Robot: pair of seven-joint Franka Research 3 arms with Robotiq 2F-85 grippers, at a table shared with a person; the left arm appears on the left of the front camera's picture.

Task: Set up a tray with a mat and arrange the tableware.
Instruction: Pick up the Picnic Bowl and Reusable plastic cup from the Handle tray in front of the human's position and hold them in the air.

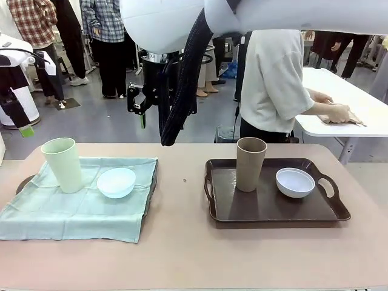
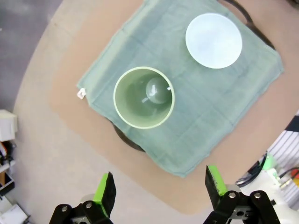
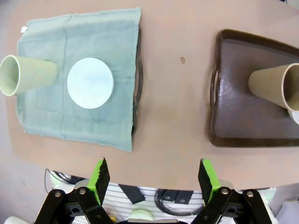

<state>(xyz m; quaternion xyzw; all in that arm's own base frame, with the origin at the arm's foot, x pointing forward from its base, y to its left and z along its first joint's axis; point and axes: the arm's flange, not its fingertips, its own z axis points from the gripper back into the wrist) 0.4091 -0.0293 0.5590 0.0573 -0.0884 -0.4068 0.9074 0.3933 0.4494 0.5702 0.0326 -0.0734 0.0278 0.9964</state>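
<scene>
1. Where things stand: pale green tumbler [image 2: 143,97] is upright on the green mat [image 1: 73,212], w/ light blue bowl [image 2: 214,40] near it on the same mat; mat covers the left tray [image 1: 151,182], dark rim peeking out at the edges; brown tumbler [image 1: 250,163] and whitish bowl [image 1: 295,182] sit apart on the bare right tray [image 1: 273,212], no mat under them.
2. Step in hand, my read: L side looks set, R tray lacks a mat; left gripper [image 2: 161,184] hangs high over the table edge, pale green tumbler ahead, so prob. an approach to that tumbler.
3. Doing it well: centre the tumbler between the fingers before descending; come straight down, pads either side of the wall below the rim; close gently, it's tall and tips easily; lift vertically so the mat doesn't drag or bunch; keep clear of the bowl.
4. Jaws: left gripper spread wide, grasps nothing, touches nothing; right gripper [image 3: 154,173] likewise released and empty, high above the near table edge, both trays ahead of it.
5. Person [image 1: 276,79] at far side faces a white side table; hands on sth flat, can't tell what.
</scene>
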